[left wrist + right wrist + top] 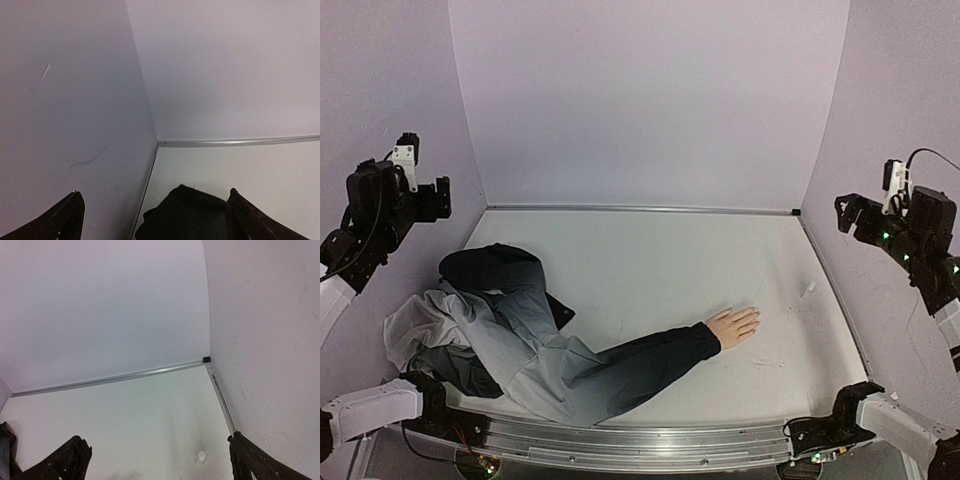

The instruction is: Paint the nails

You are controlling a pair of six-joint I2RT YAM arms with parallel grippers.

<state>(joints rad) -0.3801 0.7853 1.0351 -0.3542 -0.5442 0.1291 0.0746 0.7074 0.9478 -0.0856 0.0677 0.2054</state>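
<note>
Pale peach mannequin hand (733, 326) lies flat on the white table top (650, 250), its digits spread and pointing toward the right side wall (900, 120). The nails (756, 316) sit at those fingertips. From overhead they are too small to tell apart, and their colour seems to match the peach skin. From the hand's wrist a dark navy sleeve (650, 360) runs off leftward into a crumpled heap of grey and black cloth (490, 330). A small white bottle (809, 288) sits beyond the hand's fingertips, nearer the wall and apart from the hand. The right wrist view catches it low in frame. Arms: the left gripper (430, 198) hangs high, well left of the hand, over the far end of the heap, with its black fingers (65, 220) spread wide and released. The right gripper (850, 215) hangs high to the right of the hand, past the bottle, its fingers likewise parted and clasping nothing.
</note>
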